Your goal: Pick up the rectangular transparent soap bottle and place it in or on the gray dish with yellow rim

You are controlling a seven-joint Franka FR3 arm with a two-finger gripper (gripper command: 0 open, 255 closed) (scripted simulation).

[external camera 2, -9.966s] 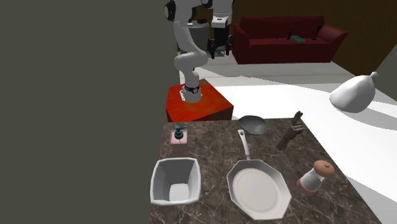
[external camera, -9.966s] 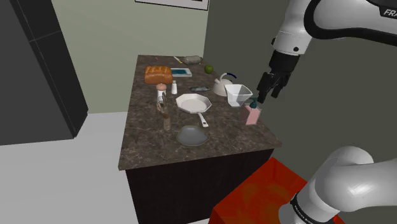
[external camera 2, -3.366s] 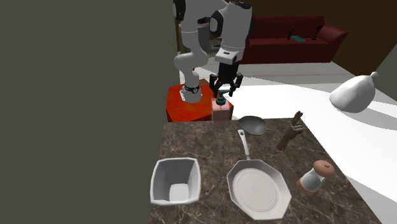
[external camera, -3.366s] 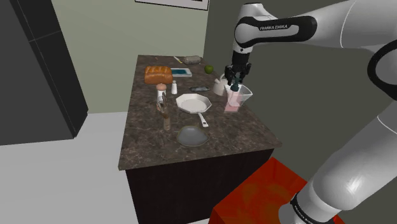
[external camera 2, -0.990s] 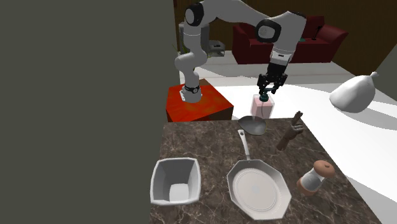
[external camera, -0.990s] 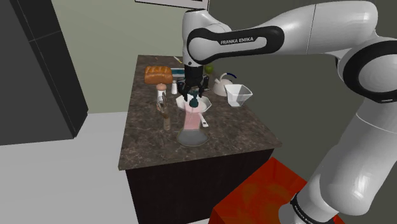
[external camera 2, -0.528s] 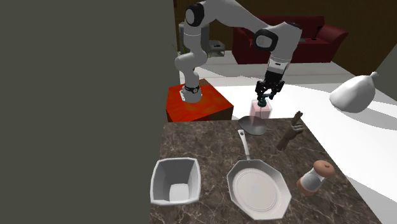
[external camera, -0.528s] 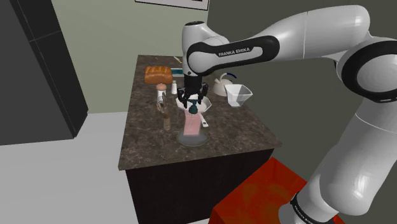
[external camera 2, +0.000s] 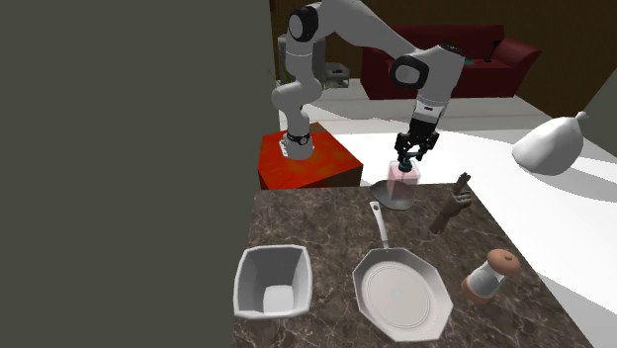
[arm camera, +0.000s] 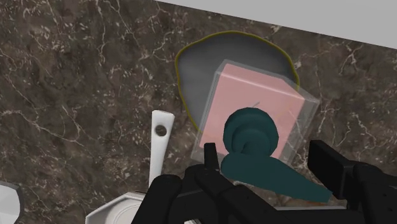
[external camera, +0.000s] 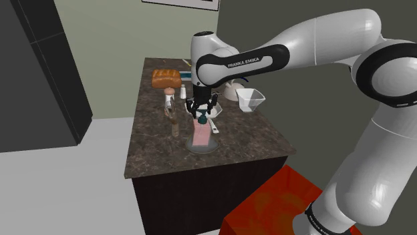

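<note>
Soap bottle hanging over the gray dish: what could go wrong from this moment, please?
1. The claw grips the soap bottle only at its teal pump, so the bottle may swing or tilt when it is lowered.
2. In the wrist view the bottle sits toward one side of the dish; a corner might land on its edge and the bottle might tip over.
3. The frying pan's handle lies close beside the dish; the opening claw might nudge it.

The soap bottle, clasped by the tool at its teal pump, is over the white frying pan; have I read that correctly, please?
Not quite: the soap bottle, clasped by the tool at its teal pump, is over the gray dish with the yellow rim, not the white frying pan, as the wrist view shows.
</note>
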